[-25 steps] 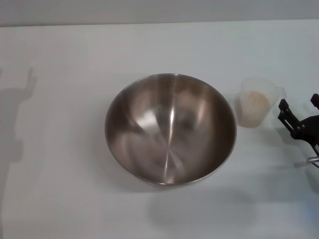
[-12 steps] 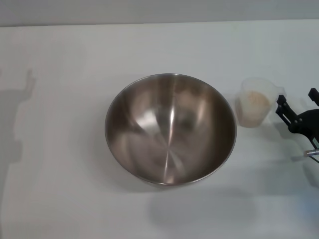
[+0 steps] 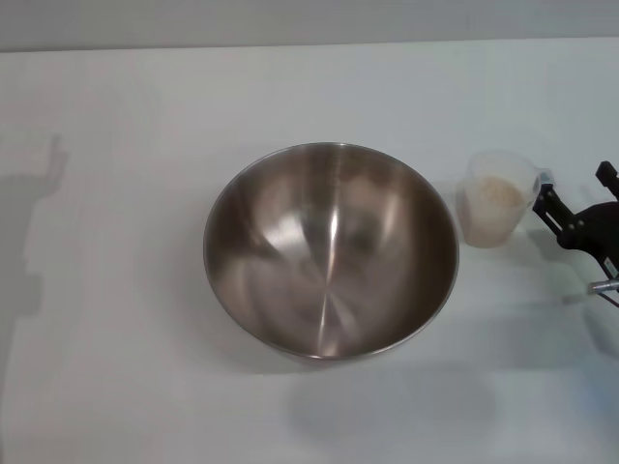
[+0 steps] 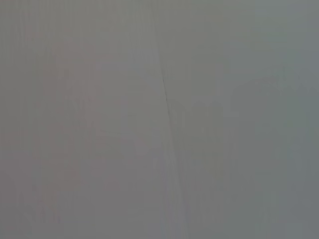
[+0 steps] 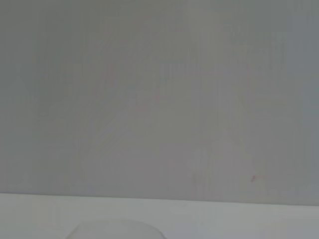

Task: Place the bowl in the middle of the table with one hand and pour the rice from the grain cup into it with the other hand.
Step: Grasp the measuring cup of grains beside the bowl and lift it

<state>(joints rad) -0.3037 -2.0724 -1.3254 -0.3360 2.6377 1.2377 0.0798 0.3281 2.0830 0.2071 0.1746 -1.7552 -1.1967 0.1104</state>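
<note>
The bowl (image 3: 331, 249), a large shiny steel one, stands empty in the middle of the white table (image 3: 116, 387). The grain cup (image 3: 497, 198), small and clear, stands upright just right of the bowl and holds the rice (image 3: 494, 190), a pale beige heap. My right gripper (image 3: 573, 188) is open at the right edge of the head view, just right of the cup, with its near fingertip (image 3: 541, 194) close beside the cup's wall. A faint curved rim, probably the cup's, shows in the right wrist view (image 5: 115, 230). My left gripper is out of view.
A grey wall (image 3: 309, 21) runs along the table's far edge. A shadow of the left arm (image 3: 34, 222) lies on the table's left side. The left wrist view shows only a plain grey surface.
My right gripper has moved a little left and away from me, closer to the grain cup. The bowl and the cup have not moved.
</note>
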